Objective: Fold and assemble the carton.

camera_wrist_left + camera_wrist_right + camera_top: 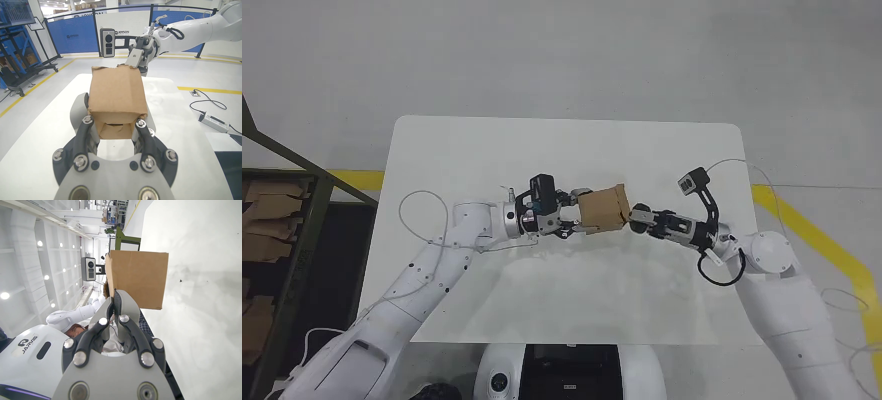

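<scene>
We count 1 brown carton, 2 tools, namely the left tool and the right tool, and 1 white counter. Beyond it we count 1 green rack of flat cardboard sheets, too stacked to number, and 1 grey power adapter.

Logo lettering on blue barrier panels and white panel.

The carton hangs over the middle of the counter, between the two pincers. The left pincer clasps the end facing the counter's left edge. The right pincer pinches a wall at the end facing the right edge. A rack stands on the floor beyond the counter's left edge.
</scene>
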Controlling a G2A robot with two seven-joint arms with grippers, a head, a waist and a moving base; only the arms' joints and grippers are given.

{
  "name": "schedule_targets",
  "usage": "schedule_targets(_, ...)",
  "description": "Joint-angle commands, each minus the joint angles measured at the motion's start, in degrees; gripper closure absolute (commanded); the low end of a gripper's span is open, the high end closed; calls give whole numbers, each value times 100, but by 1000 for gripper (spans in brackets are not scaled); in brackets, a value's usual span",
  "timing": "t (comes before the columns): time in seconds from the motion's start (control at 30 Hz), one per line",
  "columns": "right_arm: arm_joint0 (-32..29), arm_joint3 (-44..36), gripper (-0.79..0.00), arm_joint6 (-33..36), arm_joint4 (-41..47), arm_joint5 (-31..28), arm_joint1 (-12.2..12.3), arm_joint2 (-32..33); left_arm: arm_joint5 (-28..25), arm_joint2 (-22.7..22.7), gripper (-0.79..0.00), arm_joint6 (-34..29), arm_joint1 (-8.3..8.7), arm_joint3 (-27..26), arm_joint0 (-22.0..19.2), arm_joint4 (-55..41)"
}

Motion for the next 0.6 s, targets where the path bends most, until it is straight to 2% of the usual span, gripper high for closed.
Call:
schedule_targets(0.0,12,31,0,7,26,-18,-3,-14,-2,-7,-243,-1,2,0,2,-1)
schedule_targets(0.57,-20,189,0,-159,125,-75,13,66,67,-45,-240,16,4,-30,42,-80)
